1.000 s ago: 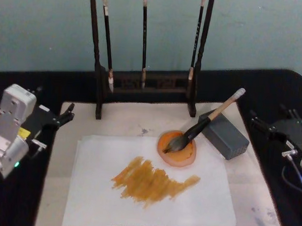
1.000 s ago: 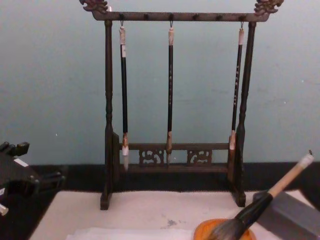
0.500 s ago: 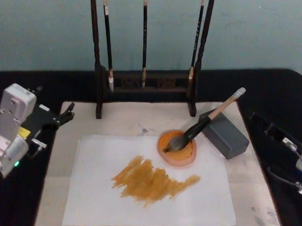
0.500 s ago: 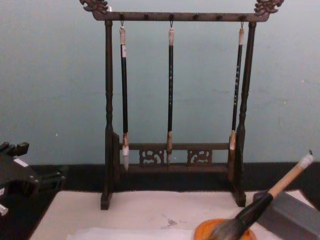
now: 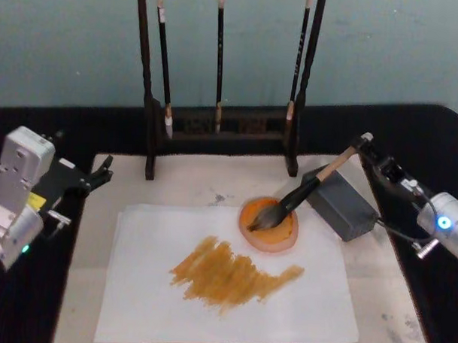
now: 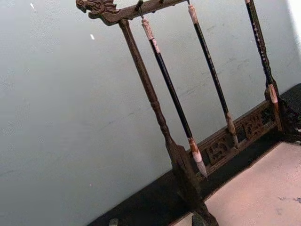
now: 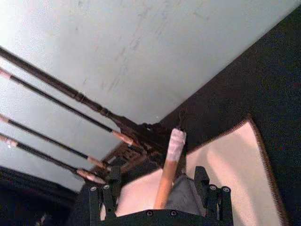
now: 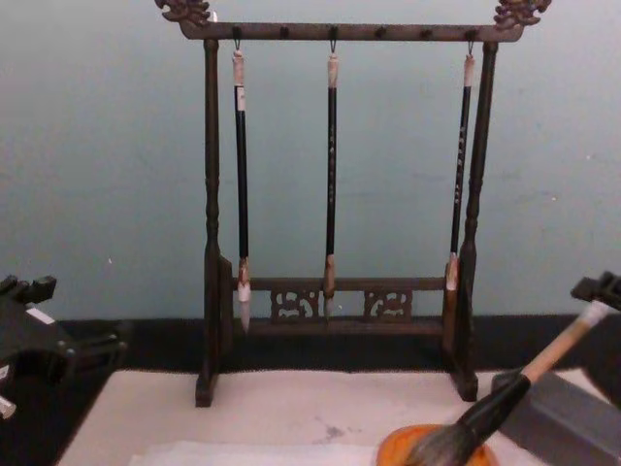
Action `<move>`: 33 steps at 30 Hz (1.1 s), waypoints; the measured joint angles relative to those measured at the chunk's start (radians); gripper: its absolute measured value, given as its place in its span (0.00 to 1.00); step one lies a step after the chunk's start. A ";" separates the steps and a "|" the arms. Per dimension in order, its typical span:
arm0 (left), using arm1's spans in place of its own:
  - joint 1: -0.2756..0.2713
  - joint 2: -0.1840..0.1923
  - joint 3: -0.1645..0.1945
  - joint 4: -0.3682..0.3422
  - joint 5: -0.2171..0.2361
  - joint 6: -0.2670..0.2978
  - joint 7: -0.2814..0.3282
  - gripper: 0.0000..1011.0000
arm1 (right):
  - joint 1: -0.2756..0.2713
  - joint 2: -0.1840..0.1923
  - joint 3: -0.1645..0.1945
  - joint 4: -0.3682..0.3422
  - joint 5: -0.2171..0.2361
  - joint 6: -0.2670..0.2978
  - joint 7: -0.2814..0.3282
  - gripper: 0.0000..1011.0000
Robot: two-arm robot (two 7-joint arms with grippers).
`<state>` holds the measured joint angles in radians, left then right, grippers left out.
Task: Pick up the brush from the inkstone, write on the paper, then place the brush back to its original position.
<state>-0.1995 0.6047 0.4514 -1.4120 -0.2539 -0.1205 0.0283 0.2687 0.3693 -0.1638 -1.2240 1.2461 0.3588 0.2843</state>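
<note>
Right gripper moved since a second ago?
Yes: the right gripper has swung in toward the grey block, now at the brush handle's end.

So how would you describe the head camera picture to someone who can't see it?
The right gripper is at the top end of a large brush, whose bristles rest in an orange dish and whose handle leans on a grey block. In front lies the paper, streaked orange-brown; the left gripper sits at the left.

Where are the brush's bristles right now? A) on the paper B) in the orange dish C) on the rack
B: the brush lies with bristles in the orange dish; the right gripper is open around its handle end, the left gripper parked at far left.
</note>
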 joint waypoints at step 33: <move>0.000 0.000 0.000 0.000 0.000 0.000 0.000 1.00 | 0.139 -0.066 -0.050 0.236 0.069 -0.058 0.047 0.99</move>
<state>-0.1995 0.6047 0.4514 -1.4120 -0.2539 -0.1205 0.0283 0.4074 0.3036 -0.2136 -0.9881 1.3154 0.3007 0.3314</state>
